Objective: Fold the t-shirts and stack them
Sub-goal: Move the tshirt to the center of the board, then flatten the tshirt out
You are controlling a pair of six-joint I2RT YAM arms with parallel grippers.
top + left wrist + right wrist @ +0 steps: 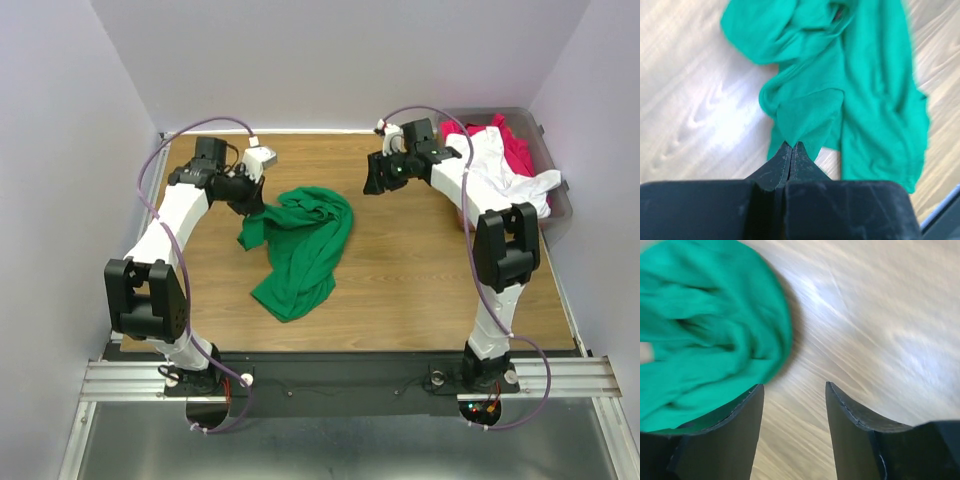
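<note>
Left fingers [782, 162] clamped on green shirt [305, 245] at its 10 o'clock corner. Right fingers [850, 430] apart, empty, near its 2 o'clock. Shirt's long axis runs 1-to-7, top view.

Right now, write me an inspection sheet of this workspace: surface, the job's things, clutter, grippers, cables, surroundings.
Surface: wooden table top, bare wood around the cloth.
Job's things: green t-shirt crumpled, unfolded, left of centre; white t-shirt and red t-shirt heaped in the bin at the far right.
Clutter: nothing seen.
Grippers: left gripper shut on a pinch of the green t-shirt; right gripper open, nothing between its fingers, beside the green cloth.
Cables: purple cables loop along both arms, clear of the shirts.
Surroundings: pale walls on three sides; metal rail at the near edge.
</note>
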